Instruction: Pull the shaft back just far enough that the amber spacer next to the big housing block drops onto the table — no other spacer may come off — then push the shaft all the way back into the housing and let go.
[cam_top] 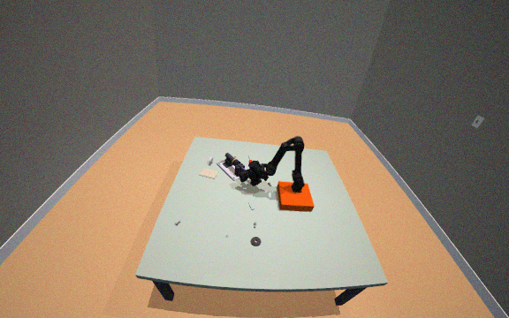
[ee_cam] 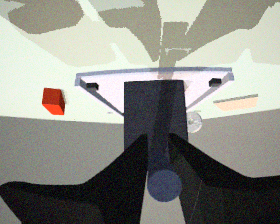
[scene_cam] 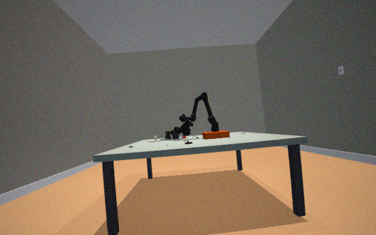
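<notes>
The dark housing block (cam_top: 228, 156) (scene_cam: 167, 134) stands at the far left end of the assembly on a pale base plate (cam_top: 225, 170) (ee_cam: 111, 90). A small amber spacer (cam_top: 235, 160) shows beside it, around the shaft line. In the wrist view the dark housing block (ee_cam: 136, 110) stands behind the fingers and the spacers are hidden. The blue shaft (ee_cam: 164, 185) points its round end at the camera. My gripper (ee_cam: 157, 139) (cam_top: 240, 175) is shut on the shaft, one black finger on each side. Other spacers and any gap at the housing cannot be made out.
A red block (ee_cam: 53, 101) (cam_top: 250, 162) stands beside the base plate. A beige slab (cam_top: 208, 173) (ee_cam: 237, 102) and a small pale object (cam_top: 210, 161) (ee_cam: 194, 122) are on its other side. A black ring (cam_top: 255, 239) lies towards the front. The arm's orange base (cam_top: 295, 200) (scene_cam: 216, 134) is at the right.
</notes>
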